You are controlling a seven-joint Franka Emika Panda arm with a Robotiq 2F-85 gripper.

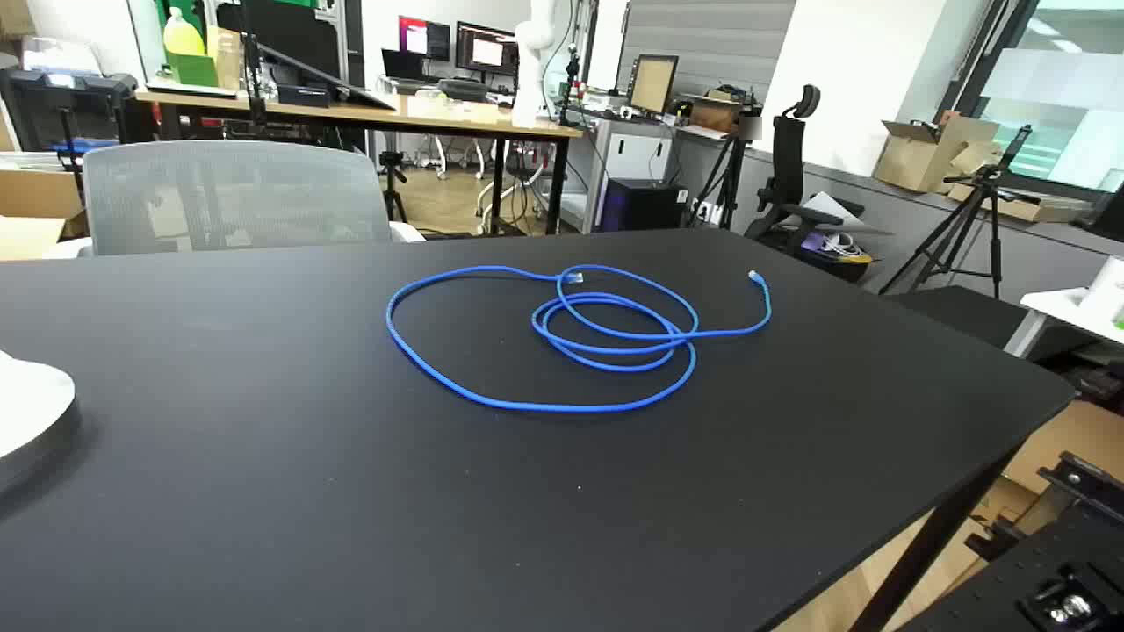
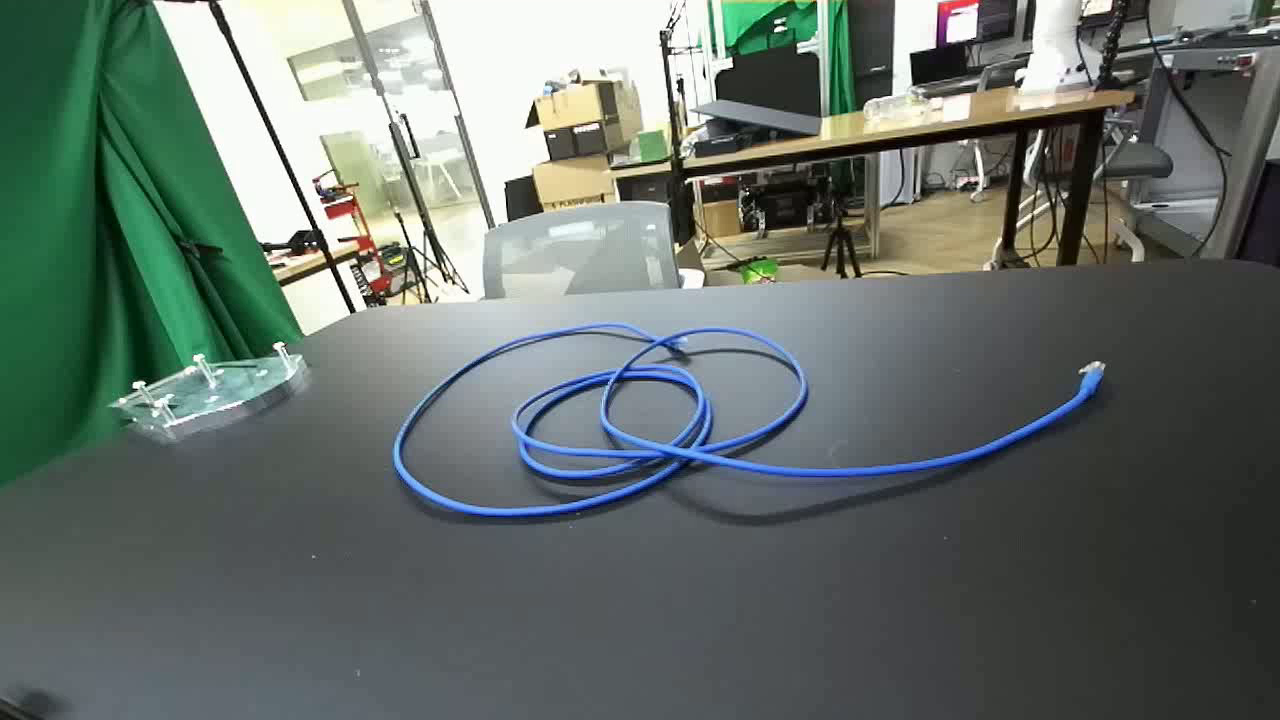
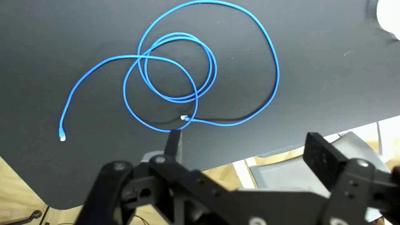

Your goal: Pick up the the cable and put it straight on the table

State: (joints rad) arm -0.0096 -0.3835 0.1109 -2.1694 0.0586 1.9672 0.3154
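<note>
A blue network cable (image 1: 615, 351) lies in loose overlapping loops on the black table (image 1: 351, 509). The cable also shows in an exterior view (image 2: 690, 453) and in the wrist view (image 3: 215, 67). One plug end (image 3: 62, 134) lies apart from the coil. The other plug end (image 3: 185, 117) lies beside a crossing loop. My gripper (image 3: 245, 142) shows only in the wrist view. Its fingers are wide apart with nothing between them. It hangs above the table edge and the grey chair. The left finger's tip overlaps the lowest loop in the picture; I see no contact.
A grey mesh chair (image 1: 237, 197) stands at the table's far edge. A clear plate with bolts (image 2: 215, 395) lies on the table in an exterior view. A white rounded object (image 1: 31, 404) sits at the table's left in an exterior view. A black metal part (image 1: 1036, 562) is by the near corner.
</note>
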